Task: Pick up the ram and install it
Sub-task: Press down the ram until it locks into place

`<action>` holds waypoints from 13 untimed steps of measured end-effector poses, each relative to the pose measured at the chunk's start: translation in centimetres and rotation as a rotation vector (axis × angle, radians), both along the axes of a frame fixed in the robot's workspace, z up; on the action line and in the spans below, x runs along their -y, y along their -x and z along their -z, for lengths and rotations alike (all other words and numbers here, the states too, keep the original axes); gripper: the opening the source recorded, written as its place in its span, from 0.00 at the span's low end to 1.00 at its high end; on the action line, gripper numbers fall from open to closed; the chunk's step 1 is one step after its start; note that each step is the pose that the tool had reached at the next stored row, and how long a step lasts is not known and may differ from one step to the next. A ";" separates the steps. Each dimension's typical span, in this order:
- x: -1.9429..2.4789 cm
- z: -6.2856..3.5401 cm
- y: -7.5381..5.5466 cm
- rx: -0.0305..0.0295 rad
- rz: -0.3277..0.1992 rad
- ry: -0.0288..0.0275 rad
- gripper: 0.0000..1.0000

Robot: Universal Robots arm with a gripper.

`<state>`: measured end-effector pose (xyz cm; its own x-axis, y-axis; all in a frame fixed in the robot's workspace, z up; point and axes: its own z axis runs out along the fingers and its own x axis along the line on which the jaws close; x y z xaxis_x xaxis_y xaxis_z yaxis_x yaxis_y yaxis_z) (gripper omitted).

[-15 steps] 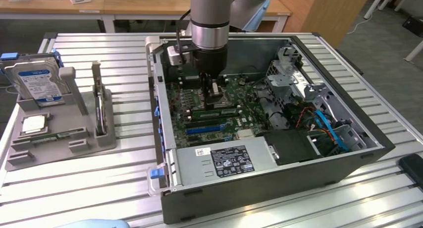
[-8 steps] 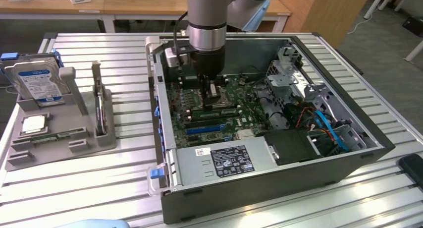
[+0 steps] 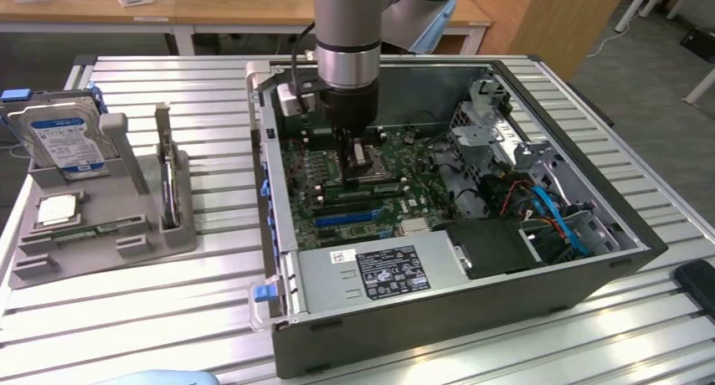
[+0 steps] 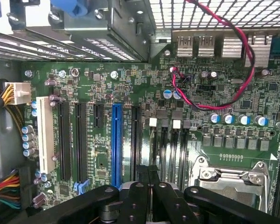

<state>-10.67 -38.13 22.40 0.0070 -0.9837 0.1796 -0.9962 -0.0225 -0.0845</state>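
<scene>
Now the tool [image 3: 360, 155], pressed together, hangs low over the motherboard [image 3: 347, 184] inside the computer case [image 3: 447, 318]

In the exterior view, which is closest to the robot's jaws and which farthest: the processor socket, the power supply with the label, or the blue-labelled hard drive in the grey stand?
1. Processor socket: on the motherboard, right below the gripper.
2. Power supply: at the case's near edge, towards the camera.
3. Hard drive: outside the case, upright in the grey stand at the exterior view's left.

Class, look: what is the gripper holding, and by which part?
Nothing that shows: the gripper has its jaws shut over the motherboard, while the ram lies in the grey tray.
</scene>
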 end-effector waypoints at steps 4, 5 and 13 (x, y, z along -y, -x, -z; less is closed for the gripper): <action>0.00 0.12 0.1 0.0040 0.000 0.0008 0.10; 0.00 0.14 0.1 0.0053 0.000 0.0009 0.10; 0.00 0.19 0.3 0.0216 0.000 0.0008 0.10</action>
